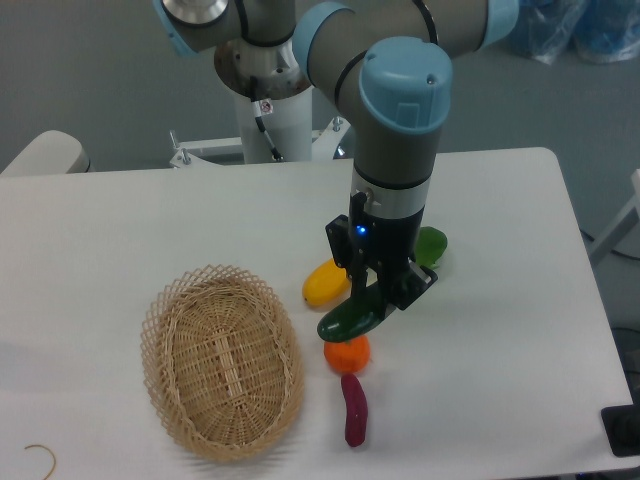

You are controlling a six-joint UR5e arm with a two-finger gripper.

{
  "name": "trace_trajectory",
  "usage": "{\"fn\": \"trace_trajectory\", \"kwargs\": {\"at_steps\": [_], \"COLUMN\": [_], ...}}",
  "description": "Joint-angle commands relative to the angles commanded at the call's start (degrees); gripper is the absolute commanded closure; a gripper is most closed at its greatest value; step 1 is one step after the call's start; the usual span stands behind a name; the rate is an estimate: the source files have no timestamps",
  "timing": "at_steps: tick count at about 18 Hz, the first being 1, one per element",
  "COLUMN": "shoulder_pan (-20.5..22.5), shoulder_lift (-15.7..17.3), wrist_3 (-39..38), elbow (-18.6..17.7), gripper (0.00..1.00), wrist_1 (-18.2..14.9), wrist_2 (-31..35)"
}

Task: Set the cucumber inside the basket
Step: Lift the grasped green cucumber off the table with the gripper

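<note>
One cucumber (pixel 353 318) hangs gripped in the claw (pixel 378 296), its long axis tilted from seven to one o'clock, lower end pointing toward the basket (pixel 222 360). An orange fruit (pixel 347 353) sits just beneath it at six o'clock, a yellow fruit (pixel 326 283) at ten o'clock, both on the white surface (pixel 150 220).

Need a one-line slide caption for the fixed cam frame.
UR5e gripper grasps the cucumber beside the empty wicker basket.
</note>
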Motion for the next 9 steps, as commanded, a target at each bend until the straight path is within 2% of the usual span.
{"fn": "trace_trajectory", "kwargs": {"at_steps": [4,7,9], "shoulder_pan": [-0.09,-0.35,-0.53], "shoulder_lift": [-0.18,0.44,1.40], "wrist_3": [-0.09,-0.70,-1.05], "elbow": [0.62,-0.61,-1.23], "gripper": [0.67,0.67,0.67], "wrist_1": [-0.44,-0.70,-2.01], "wrist_2": [0.09,0.09,0.09]}}
